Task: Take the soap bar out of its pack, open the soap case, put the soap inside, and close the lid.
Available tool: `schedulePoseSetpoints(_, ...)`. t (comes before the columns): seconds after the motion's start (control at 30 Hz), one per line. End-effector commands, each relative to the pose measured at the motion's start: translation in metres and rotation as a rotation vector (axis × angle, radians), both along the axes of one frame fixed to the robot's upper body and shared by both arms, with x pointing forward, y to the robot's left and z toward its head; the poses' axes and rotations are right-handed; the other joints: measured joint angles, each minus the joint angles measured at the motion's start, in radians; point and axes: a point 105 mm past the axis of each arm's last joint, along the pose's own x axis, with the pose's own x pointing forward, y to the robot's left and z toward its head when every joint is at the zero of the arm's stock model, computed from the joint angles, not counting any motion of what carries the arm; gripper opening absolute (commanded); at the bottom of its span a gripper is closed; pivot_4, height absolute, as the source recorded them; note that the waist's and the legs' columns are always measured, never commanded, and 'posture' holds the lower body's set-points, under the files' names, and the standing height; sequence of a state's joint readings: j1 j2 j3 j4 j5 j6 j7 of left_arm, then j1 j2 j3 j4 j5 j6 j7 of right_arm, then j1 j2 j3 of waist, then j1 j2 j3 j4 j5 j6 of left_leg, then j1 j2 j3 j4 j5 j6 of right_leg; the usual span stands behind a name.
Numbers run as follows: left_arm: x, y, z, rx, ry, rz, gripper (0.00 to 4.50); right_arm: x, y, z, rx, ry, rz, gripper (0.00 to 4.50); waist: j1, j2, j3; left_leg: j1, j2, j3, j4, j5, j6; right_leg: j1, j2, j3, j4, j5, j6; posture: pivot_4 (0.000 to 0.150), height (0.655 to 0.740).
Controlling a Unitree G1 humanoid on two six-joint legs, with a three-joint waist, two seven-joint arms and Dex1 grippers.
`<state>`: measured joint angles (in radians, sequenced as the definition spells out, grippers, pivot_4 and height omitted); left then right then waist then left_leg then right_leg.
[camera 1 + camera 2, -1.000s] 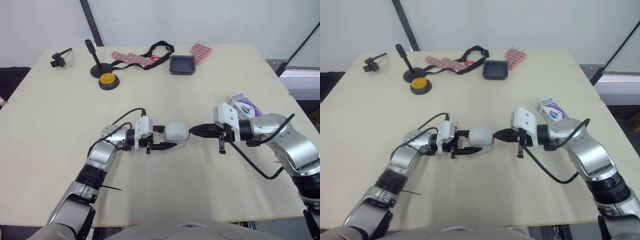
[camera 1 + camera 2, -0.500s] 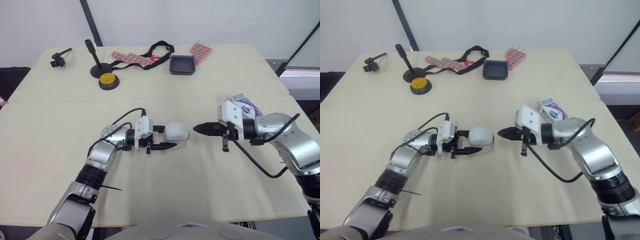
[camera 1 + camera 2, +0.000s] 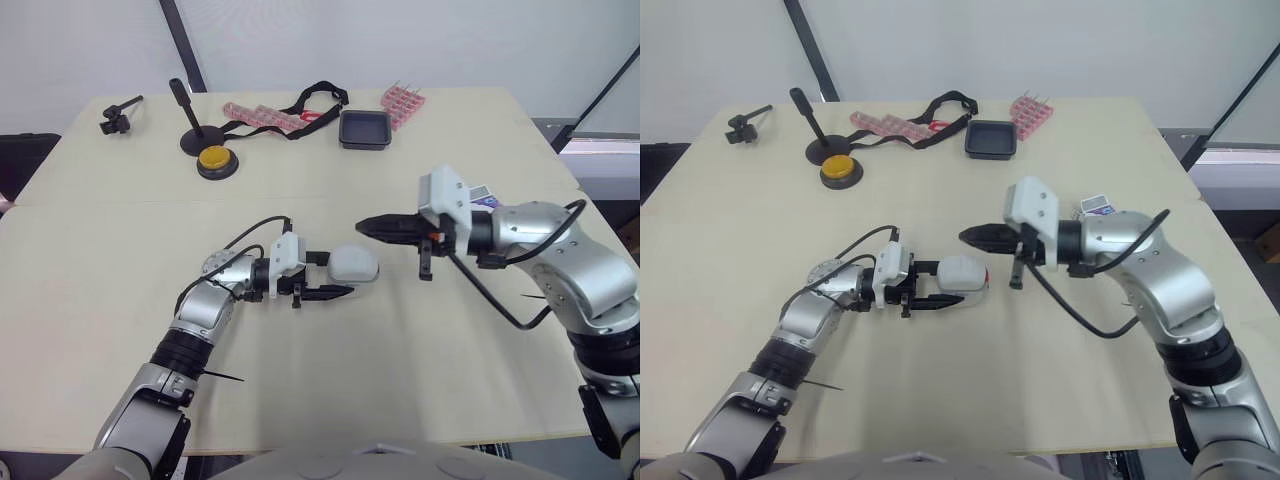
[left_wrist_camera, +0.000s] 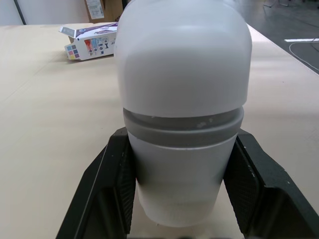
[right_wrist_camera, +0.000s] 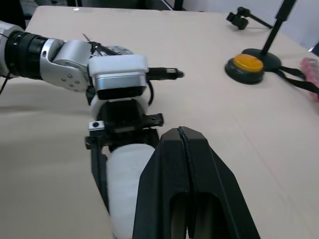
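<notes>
L tool (image 3: pixel 346 272) pinches soap case (image 4: pixel 182 99) on surface (image 3: pixel 400 340); R tool (image 3: pixel 365 226) pressed together, near, not touching. Likely lid step: hold firm, push squarely.

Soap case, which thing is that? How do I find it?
Look at the middle of the big pale table, where the left pincer reaches in. The soap case sits between its black fingers: a smooth, rounded white shell with a grey band, unlike the purple printed soap pack farther right.
</notes>
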<state>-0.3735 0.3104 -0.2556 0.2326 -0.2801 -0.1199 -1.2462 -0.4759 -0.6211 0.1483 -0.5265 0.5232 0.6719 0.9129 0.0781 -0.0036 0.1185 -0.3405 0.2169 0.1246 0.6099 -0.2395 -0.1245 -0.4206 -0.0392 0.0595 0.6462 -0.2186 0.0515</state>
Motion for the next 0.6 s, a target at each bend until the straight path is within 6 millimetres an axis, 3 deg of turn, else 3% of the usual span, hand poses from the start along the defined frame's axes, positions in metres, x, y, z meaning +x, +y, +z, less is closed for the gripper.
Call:
schedulePoseSetpoints(0.03,0.0,0.002,-0.001,0.014,-0.003,0.006,1.95,-0.006,0.007,0.01,0.012,-0.045,0.02,0.01,0.0,0.0,0.0,0.0,0.0,0.0,0.0,0.0,0.0,0.0,0.0,0.0,0.0,0.0,0.0,0.15,0.7291)
schedulePoseSetpoints(0.4,0.0,0.001,-0.002,0.014,-0.002,0.008,1.95,-0.016,0.007,-0.012,-0.021,0.025,0.043,0.01,0.001,0.0,0.0,0.0,0.0,0.0,-0.001,0.0,-0.001,0.0,0.0,0.0,-0.001,0.0,0.0,0.15,0.7291)
schedulePoseSetpoints(0.6,-0.001,0.001,-0.002,0.014,-0.003,0.009,1.95,-0.009,0.001,-0.024,-0.052,0.052,0.013,0.01,-0.001,0.0,0.0,0.0,0.0,0.0,-0.001,0.0,-0.001,0.0,0.0,0.0,0.0,0.0,0.0,0.15,0.7291)
